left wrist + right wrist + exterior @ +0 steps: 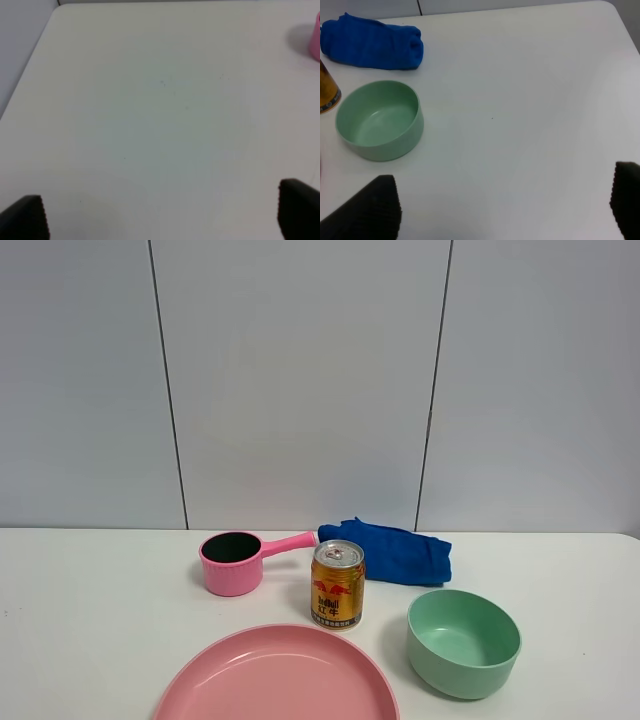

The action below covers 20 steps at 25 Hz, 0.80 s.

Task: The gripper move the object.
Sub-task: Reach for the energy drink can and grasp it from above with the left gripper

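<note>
A small gold-orange drink can (337,585) with a red bull logo and a silver pull-tab top stands upright in the middle of the white table (90,610), between the pink cup and the green bowl. Its edge also shows in the right wrist view (327,91). No arm or gripper shows in the exterior high view. My left gripper (160,220) is open over bare table, far from the can. My right gripper (507,207) is open over bare table, with the green bowl between it and the can. Both grippers are empty.
A pink handled cup (236,561) stands left of the can; its edge shows in the left wrist view (315,37). A blue cloth (392,551) lies behind the can. A green bowl (463,642) sits to the right. A pink plate (277,680) lies in front.
</note>
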Motion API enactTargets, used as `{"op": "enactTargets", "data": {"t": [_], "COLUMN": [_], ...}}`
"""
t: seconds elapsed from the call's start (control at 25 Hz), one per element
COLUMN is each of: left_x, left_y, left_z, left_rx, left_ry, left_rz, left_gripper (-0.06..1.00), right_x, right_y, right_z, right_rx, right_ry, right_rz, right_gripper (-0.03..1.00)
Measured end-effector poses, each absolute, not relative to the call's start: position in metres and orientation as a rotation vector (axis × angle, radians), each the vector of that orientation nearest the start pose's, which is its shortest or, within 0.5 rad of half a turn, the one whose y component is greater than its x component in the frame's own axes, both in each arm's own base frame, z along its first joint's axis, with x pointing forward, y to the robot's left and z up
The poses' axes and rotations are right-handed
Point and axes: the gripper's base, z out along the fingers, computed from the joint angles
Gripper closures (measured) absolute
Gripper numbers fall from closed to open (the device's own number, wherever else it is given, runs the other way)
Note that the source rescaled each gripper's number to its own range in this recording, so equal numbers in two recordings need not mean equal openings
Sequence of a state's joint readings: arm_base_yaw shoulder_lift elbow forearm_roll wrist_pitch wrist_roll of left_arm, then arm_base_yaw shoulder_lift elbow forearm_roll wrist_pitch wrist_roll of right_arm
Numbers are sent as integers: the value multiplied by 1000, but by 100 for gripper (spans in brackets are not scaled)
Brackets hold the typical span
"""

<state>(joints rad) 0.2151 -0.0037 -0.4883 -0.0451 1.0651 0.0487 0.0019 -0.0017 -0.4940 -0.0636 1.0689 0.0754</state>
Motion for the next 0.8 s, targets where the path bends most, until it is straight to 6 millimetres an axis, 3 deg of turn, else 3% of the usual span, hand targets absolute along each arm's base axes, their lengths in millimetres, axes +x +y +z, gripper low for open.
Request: {"op": "enactTargets", "data": {"t": [0.8], "left_x": [-3], "left_y": [-4], "left_z": [274], "left_rx": [-169], "left_ry": [2051], "left_rz": [109], "left_gripper": [-5], "right_x": [-5], "right_y": [-5], "right_z": [275], "right_rx": [79], "right_ry": [2054], "right_rz": [-28], "right_gripper": [-3]}}
